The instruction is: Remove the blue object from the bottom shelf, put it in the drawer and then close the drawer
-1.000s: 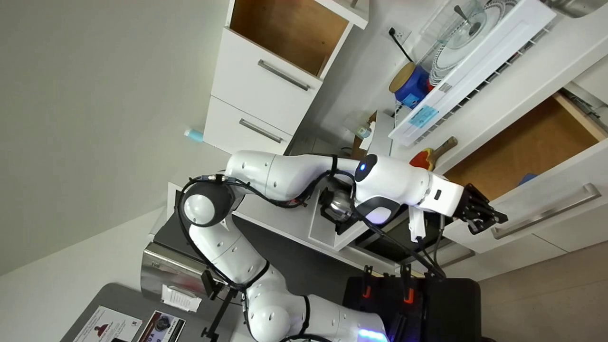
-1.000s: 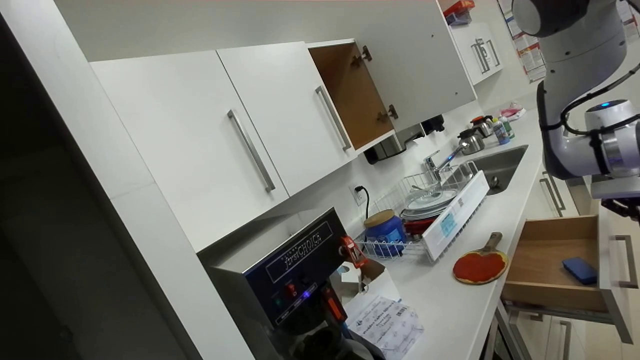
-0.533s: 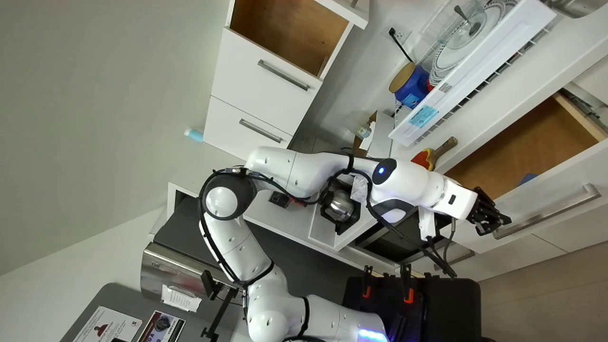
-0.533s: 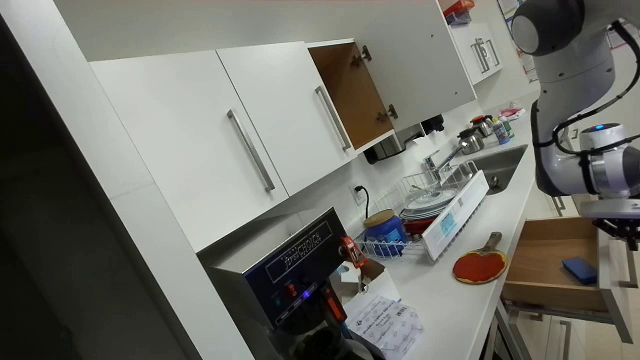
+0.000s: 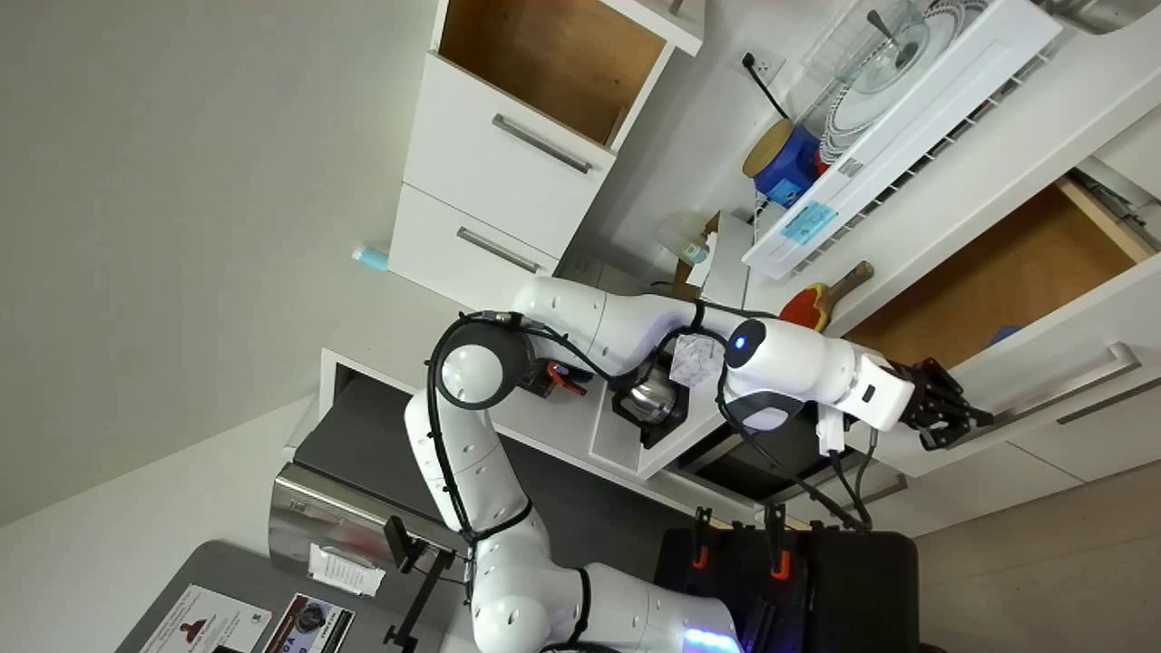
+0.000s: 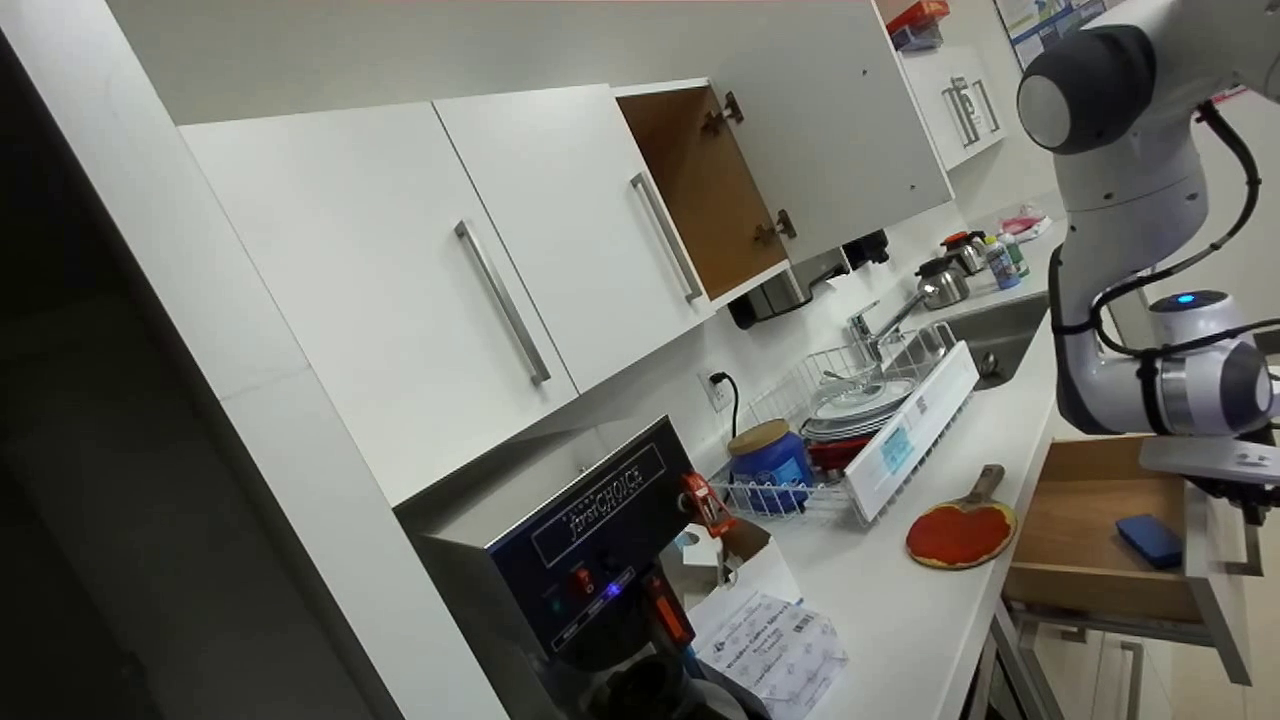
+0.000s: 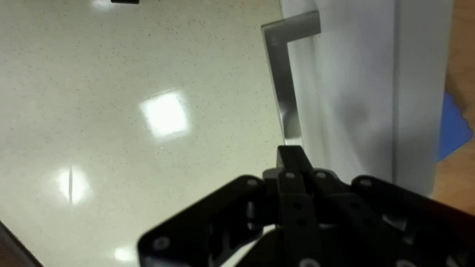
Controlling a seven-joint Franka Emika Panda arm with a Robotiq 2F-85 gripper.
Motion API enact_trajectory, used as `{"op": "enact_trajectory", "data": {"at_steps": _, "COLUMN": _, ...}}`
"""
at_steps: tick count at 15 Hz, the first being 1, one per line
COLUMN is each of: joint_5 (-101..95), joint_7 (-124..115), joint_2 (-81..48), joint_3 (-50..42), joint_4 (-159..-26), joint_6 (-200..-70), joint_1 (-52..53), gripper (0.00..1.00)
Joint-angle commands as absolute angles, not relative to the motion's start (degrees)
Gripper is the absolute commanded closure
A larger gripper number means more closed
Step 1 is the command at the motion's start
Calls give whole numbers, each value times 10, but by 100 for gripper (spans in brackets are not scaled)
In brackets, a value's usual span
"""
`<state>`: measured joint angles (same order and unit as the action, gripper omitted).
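One blue object (image 6: 1149, 541) lies in the pulled-out drawer (image 6: 1085, 525), below the front edge of your tabletop (image 6: 900, 620); you have the end effector (image 7: 291, 155) closed, tips together, near the handle (image 7: 282, 81).

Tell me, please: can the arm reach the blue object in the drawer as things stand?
Probably not directly: the drawer is open, but its front panel stands between the fingers and the blue object. Lifting over that panel first might work.
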<state>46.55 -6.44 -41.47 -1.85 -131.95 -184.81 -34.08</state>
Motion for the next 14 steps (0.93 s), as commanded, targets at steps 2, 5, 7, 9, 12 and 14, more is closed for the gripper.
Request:
{"op": "enact_trajectory", "data": {"at_steps": 2, "joint_5": 500, "joint_7": -104, "joint_2": -443, "joint_3": 34, "joint_4": -1293, "joint_6": -1922, "joint_1": -358, "gripper": 100}}
{"op": "enact_trajectory", "data": {"at_steps": 5, "joint_5": 500, "joint_7": -133, "joint_2": -458, "joint_3": 50, "joint_4": -1274, "joint_6": -1958, "joint_1": -355, "gripper": 100}}
{"op": "enact_trajectory", "data": {"at_steps": 7, "joint_5": 500, "joint_7": -152, "joint_2": -470, "joint_3": 49, "joint_4": -1257, "joint_6": -1974, "joint_1": -343, "gripper": 100}}
{"op": "enact_trajectory", "data": {"at_steps": 9, "joint_5": 504, "joint_7": -167, "joint_2": -483, "joint_3": 42, "joint_4": -1237, "joint_6": -1987, "joint_1": -328, "gripper": 100}}
{"op": "enact_trajectory", "data": {"at_steps": 12, "joint_5": 517, "joint_7": -189, "joint_2": -511, "joint_3": 27, "joint_4": -1200, "joint_6": -2000, "joint_1": -300, "gripper": 100}}
{"op": "enact_trajectory", "data": {"at_steps": 14, "joint_5": 536, "joint_7": -205, "joint_2": -530, "joint_3": -1, "joint_4": -1166, "joint_6": -1986, "joint_1": -262, "gripper": 100}}
